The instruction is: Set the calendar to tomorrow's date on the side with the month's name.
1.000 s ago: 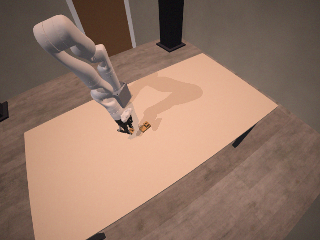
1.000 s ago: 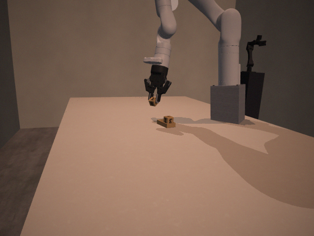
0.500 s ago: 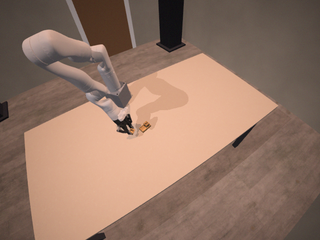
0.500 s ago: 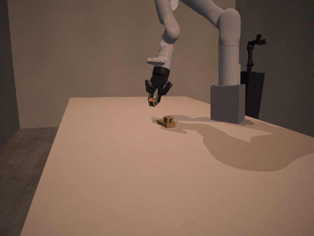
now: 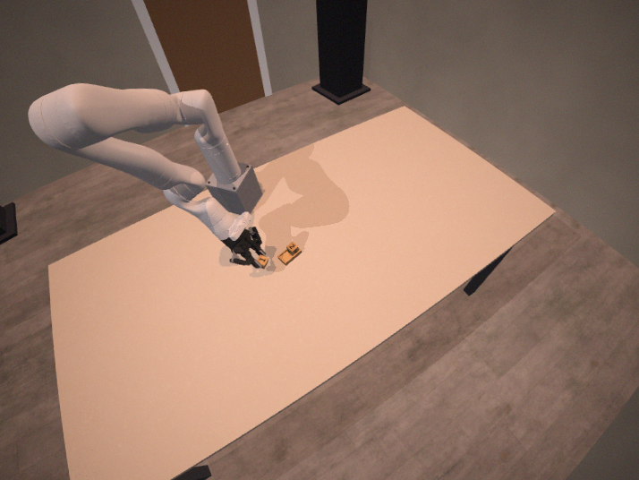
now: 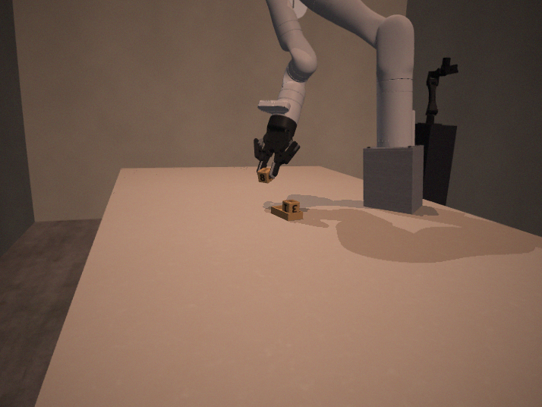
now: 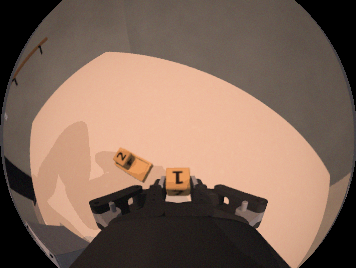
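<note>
My gripper [image 6: 269, 171] is shut on a small orange number cube [image 6: 263, 175] and holds it in the air above the table, to the left of the tray in the exterior view. That cube shows an 8 to the exterior view and a 1 in the wrist view [image 7: 178, 179]. It also shows in the top view [image 5: 263, 261]. The orange tray [image 6: 286, 212] lies flat on the table with the other cube [image 6: 291, 206] standing in it at one end, showing a 3 to the exterior view. The tray [image 5: 289, 255] [image 7: 133, 163] and its cube also show in the other views.
The arm's grey base block [image 6: 392, 177] stands on the table behind and right of the tray. A black stand [image 6: 435, 151] is beyond the table's edge. A dark pillar [image 5: 340, 48] stands on the floor at the far side.
</note>
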{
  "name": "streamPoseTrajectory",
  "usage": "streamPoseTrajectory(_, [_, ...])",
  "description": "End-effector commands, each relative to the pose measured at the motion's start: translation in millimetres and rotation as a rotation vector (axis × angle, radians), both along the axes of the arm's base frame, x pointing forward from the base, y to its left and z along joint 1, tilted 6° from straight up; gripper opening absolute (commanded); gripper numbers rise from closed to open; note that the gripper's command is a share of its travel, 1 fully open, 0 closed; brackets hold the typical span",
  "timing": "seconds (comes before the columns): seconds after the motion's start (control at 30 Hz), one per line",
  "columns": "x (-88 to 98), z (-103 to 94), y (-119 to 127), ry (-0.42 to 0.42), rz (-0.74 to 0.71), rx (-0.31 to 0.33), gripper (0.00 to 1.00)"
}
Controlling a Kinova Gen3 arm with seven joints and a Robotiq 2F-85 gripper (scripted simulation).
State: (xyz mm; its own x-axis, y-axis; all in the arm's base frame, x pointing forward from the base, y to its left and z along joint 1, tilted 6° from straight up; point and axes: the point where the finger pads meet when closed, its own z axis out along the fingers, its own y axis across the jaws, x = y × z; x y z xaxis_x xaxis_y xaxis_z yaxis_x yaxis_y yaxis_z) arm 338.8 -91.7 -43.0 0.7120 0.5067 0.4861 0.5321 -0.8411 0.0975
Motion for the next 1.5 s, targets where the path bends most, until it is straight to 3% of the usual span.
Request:
streamPoseTrajectory(0.0, [-0.2,0.4,0.4,-0.008,0.001,0.005,0.26])
streamPoseTrajectory(0.37, [0.5,-1.7,-1.3,-0.028,0.006,0.018,0.26])
streamPoseTrajectory(1.13, [-0.9,-2.9,-2.5,-0.214,0.026,0.132,0.26])
streamPoseTrajectory(1.47, [-0.7,-1.9,-2.6,-0.232,0.026,0.14,0.26])
